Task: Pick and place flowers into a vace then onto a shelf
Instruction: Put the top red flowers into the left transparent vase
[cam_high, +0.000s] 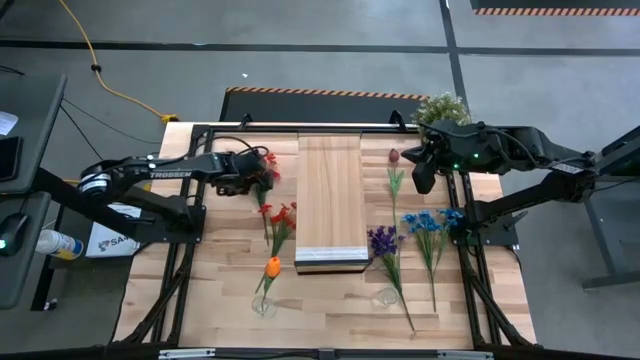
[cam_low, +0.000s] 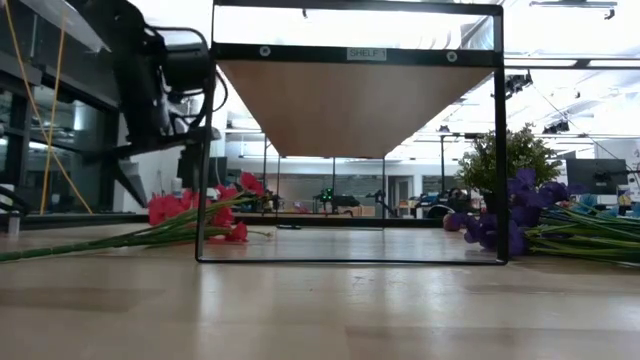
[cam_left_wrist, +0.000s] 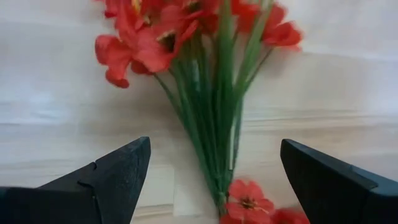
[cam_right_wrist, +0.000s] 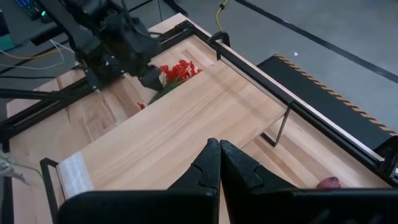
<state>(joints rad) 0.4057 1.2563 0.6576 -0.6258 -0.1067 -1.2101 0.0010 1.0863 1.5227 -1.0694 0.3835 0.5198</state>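
A bunch of red flowers (cam_left_wrist: 205, 81) lies on the table left of the shelf (cam_high: 330, 200), heads toward the far edge. My left gripper (cam_left_wrist: 214, 180) is open and hovers over it (cam_high: 256, 172), one finger on either side of the green stems, touching nothing. More red flowers (cam_high: 281, 216), an orange one (cam_high: 272, 266), a maroon one (cam_high: 394, 157), blue ones (cam_high: 430, 224) and purple ones (cam_high: 382, 240) lie flat on the table. Two clear vases (cam_high: 263, 305) (cam_high: 385, 297) stand near the front edge. My right gripper (cam_right_wrist: 219, 163) is shut and waits in the air right of the shelf (cam_high: 422, 176).
A bushy pale-green potted plant (cam_high: 441, 108) stands at the far right corner, close behind my right arm. The shelf rests on a black frame (cam_low: 350, 258). Bare tabletop lies along the near edge between the two vases.
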